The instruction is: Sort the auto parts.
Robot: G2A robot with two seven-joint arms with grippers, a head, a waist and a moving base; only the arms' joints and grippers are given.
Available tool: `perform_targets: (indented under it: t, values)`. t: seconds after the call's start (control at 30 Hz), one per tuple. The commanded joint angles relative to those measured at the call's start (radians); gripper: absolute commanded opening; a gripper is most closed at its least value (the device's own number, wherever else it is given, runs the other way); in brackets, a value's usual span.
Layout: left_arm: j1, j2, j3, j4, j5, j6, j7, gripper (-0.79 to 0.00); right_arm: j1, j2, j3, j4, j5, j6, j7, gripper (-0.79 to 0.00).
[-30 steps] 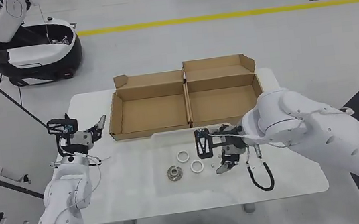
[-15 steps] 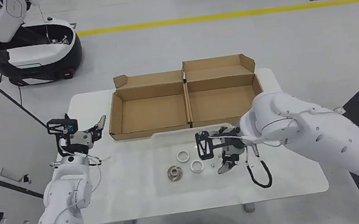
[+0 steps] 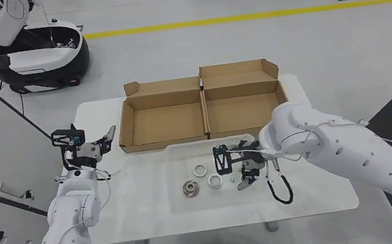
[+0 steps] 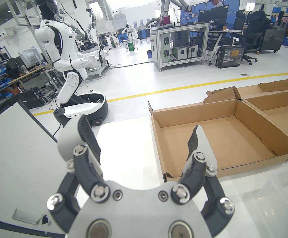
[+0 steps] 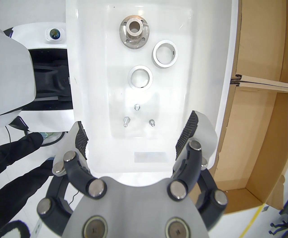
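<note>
As the right pincer (image 5: 136, 126), wide open and empty, has come down toward the tray (image 5: 90, 67), three bolts (image 5: 126, 121) lie just ahead, likely its first pick.

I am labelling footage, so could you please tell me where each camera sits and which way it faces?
Top view: above the arms, looking down at the table; both arms show.
Left wrist view: on the left wrist, facing a cardboard box; its open left gripper shows.
Right wrist view: on the right wrist, looking down into the tray; its open right gripper shows.
Shared: top and right wrist both show the flange.
</note>
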State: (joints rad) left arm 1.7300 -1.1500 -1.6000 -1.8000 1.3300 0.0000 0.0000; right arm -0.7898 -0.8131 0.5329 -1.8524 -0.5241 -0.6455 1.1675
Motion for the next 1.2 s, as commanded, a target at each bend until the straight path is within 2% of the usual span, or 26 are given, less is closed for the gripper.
perform_targets:
  t: [0.0,0.4,0.5,0.73,0.97,1.07,1.17]
  values:
    - [0.0,0.0,0.0,0.0,0.0,0.0,0.0,0.0,0.0,-0.001,-0.001,0.004,0.003,0.0,0.004,0.0]
    - [0.0,0.0,0.0,0.0,0.0,0.0,0.0,0.0,-0.009,-0.003,-0.008,0.032,-0.023,0.013,0.02,0.0]
    - [0.0,0.0,0.0,0.0,0.0,0.0,0.0,0.0,-0.014,-0.003,-0.008,0.037,-0.031,0.013,0.016,-0.028]
    - [0.0,0.0,0.0,0.0,0.0,0.0,0.0,0.0,-0.02,-0.008,-0.015,0.046,-0.05,0.008,0.01,-0.139]
    - [0.0,0.0,0.0,0.0,0.0,0.0,0.0,0.0,-0.021,-0.016,-0.025,0.07,-0.07,0.003,0.003,-0.194]
    - [0.0,0.0,0.0,0.0,0.0,0.0,0.0,0.0,-0.024,-0.017,-0.032,0.074,-0.076,-0.001,0.006,-0.259]
    - [0.0,0.0,0.0,0.0,0.0,0.0,0.0,0.0,-0.022,-0.016,-0.039,0.076,-0.081,-0.004,0.003,-0.357]
